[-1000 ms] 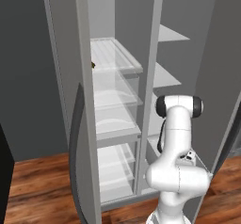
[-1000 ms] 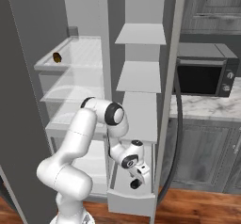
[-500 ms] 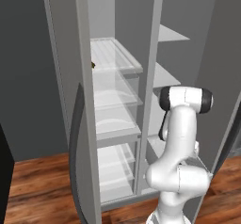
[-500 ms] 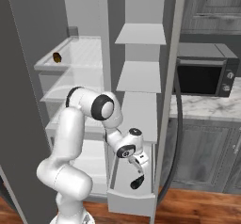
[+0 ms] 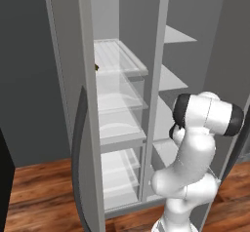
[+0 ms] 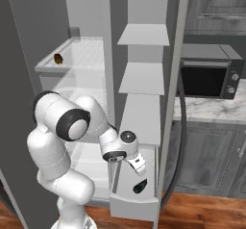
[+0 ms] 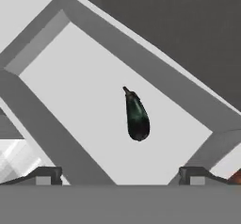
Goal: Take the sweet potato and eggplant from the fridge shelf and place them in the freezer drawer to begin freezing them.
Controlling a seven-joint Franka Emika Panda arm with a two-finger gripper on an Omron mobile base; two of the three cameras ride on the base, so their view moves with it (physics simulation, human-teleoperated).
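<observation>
Eggplant lying loose on the pale floor of the freezer drawer, below and between the spread fingertips, touching neither. Gripper poised just above the drawer, jaws wide apart, holding nothing. Drawer pulled out, containing the eggplant alone. Sweet potato up and left of the drawer, resting near the front edge of the fridge shelf

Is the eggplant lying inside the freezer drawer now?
Yes, the eggplant lies free on the floor of the freezer drawer, below the open pincer.
</observation>
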